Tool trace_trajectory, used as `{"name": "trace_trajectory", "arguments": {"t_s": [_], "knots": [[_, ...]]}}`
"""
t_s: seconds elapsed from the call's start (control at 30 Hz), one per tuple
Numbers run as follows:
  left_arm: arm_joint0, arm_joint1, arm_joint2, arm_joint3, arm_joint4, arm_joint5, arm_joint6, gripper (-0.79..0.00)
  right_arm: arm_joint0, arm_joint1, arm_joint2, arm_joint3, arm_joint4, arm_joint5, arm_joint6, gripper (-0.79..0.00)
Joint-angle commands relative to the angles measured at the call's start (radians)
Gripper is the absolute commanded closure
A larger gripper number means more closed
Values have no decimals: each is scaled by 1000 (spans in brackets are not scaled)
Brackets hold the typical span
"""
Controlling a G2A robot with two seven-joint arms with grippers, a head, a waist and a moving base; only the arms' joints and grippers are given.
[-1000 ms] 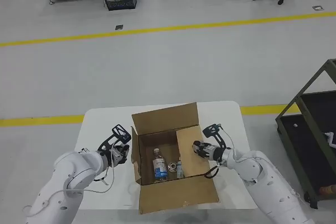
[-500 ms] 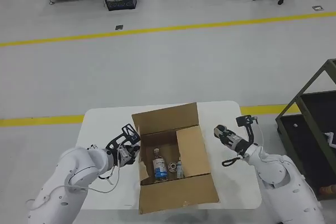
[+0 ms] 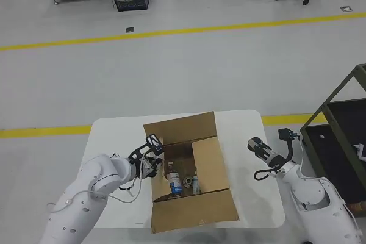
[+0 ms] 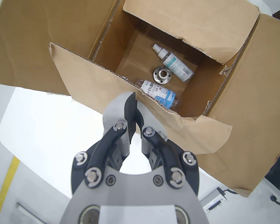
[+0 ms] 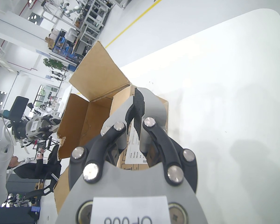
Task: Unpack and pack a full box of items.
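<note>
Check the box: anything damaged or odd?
The cardboard box has torn flap edges, one pushed inward by the left pincer. Inside, the spray bottle and clear bottle lie on their sides beside a metal flange; nothing spilled.

The left arm (image 3: 88, 196) and right arm (image 3: 314, 194) wear smooth, rounded white shells, with thin black cables (image 3: 262, 174) looping at the wrists. The left gripper (image 4: 134, 108) and right gripper (image 5: 137, 104) each have grey metal fingers (image 5: 154, 108) faced with ribbed black pads (image 4: 130, 113), black link bars pinned by silver screws (image 5: 148, 122), a grey base plate and a white label.
</note>
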Motion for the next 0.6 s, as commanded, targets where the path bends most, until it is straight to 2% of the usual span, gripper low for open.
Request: {"name": "trace_trajectory", "arguments": {"t_s": [0.0, 0.27, 0.57], "knots": [[-10, -3, 26, 22, 13, -4, -1, 0, 6, -1, -8, 5, -2, 0, 3, 0], [-63, -15, 73, 123, -101, 30, -48, 0, 12, -1, -21, 19, -22, 1, 9, 0], [-95, -20, 113, 176, -71, 37, -27, 0, -1, 1, -8, 18, -11, -8, 9, 0]]}}
